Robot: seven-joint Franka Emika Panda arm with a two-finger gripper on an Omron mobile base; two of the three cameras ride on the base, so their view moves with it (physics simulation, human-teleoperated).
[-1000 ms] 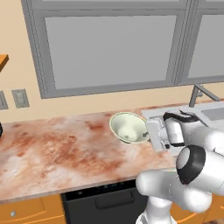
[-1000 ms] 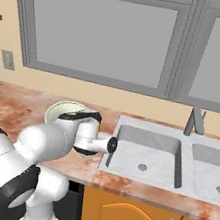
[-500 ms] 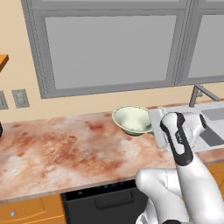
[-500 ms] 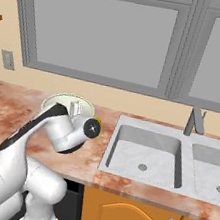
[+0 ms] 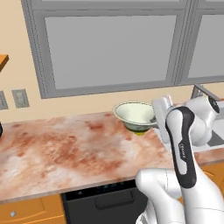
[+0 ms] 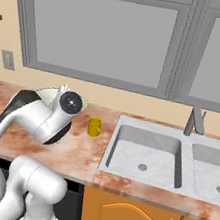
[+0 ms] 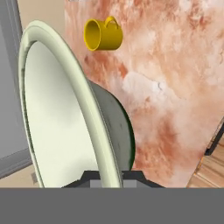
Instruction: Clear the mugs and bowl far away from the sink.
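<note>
My gripper [image 7: 111,176] is shut on the rim of the cream-white bowl [image 7: 57,113], which appears edge-on and tilted in the hand view. In the left base view the bowl [image 5: 134,113] hangs just above the counter, with the gripper [image 5: 154,118] on its right rim. A sliver of the bowl's rim [image 6: 46,92] peeks out behind my wrist in the right base view. One yellow mug [image 6: 94,126] with a handle stands on the counter between the bowl and the sink [image 6: 145,151]; the same mug [image 7: 103,34] lies past the bowl's edge in the hand view.
The marbled counter [image 5: 61,148] stretches wide to the left of the bowl. A tall faucet [image 6: 195,121] rises behind the sink. Wall outlets [image 5: 19,98] sit at the far left, a dark dishwasher front [image 5: 105,199] lies below the counter, and a window [image 5: 113,48] lines the back wall.
The arm has swung round and raised the bowl a little, almost straight up. The yellow mug has come into sight beside the sink.
</note>
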